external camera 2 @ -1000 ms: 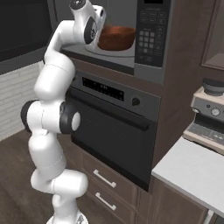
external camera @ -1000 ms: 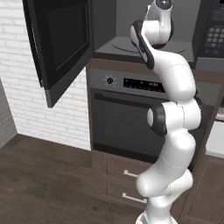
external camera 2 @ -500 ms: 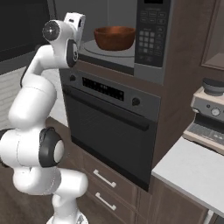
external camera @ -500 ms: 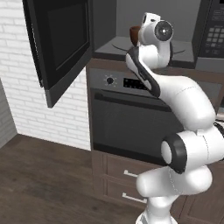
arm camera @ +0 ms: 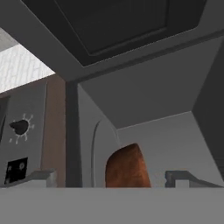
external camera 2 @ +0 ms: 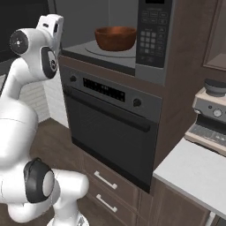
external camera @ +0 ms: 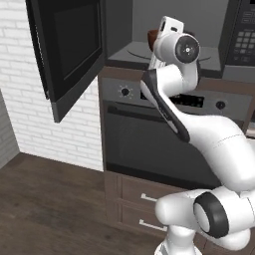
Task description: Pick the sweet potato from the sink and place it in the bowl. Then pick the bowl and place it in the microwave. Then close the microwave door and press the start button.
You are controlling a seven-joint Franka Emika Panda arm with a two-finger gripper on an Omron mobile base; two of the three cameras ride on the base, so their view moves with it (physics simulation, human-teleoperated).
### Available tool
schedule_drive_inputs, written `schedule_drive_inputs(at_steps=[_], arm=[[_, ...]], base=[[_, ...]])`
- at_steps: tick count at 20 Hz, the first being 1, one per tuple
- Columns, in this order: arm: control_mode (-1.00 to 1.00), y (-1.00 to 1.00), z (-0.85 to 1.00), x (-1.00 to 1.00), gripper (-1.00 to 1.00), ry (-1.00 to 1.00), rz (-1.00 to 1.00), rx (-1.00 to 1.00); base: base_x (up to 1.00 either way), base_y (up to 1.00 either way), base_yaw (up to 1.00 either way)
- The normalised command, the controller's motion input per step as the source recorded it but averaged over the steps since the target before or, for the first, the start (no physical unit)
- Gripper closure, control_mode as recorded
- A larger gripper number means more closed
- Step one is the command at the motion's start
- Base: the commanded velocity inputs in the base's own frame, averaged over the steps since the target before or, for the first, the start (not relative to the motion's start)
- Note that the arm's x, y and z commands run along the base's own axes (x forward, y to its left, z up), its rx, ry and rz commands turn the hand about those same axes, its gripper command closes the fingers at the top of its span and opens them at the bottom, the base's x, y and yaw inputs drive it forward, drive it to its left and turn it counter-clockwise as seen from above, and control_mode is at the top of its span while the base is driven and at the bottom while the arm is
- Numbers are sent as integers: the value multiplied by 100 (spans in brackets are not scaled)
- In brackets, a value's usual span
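Step in hand: bowl placement judged done; door closing judged next, not yet begun.
Bowl [external camera 2: 115,38]: sat upright on the round glass plate inside the microwave [external camera 2: 110,55], upper middle of the right base view; seen as a reddish-brown lump at lower centre of the hand view, rolled sideways there.
Sweet potato: not made out; presumably inside the bowl, hidden by its wall.
Claw [arm camera: 111,178]: fingers spread wide apart, gripping nothing; bowl framed between the two tips in the hand view but lying farther off, apart from both.
Fingertips [arm camera: 43,176]: small grey stubs at the bottom of the hand view, left and right of the bowl.
Arm: wrist raised in front of the microwave opening, upper middle of the left base view, upper left of the right base view.
Microwave door [external camera: 67,47]: stood swung wide open at upper left of the left base view, hinged at the left side of the cavity.
Keypad [external camera 2: 149,35]: on the panel right of the cavity, upper right of centre in the right base view; start button too small to pick out.
Oven [external camera 2: 110,132]: directly below the microwave, shut.
Next move, as judged: claw to be carried left, clear of the cavity, to the outer face of the door, then pushed toward the opening.
Risk, as judged: door swinging into the arm if not cleared first.
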Motion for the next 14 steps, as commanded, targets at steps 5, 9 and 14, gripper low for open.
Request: schedule_drive_inputs(at_steps=[5, 9, 14], arm=[[-100, 36, 3, -100, -100, 0, 7, -9], [-100, 40, 0, -100, -100, -7, 11, -10], [-100, 43, 0, -100, -100, -11, 7, 0]], base=[[0, 0, 0], [0, 0, 0], [0, 0, 0]])
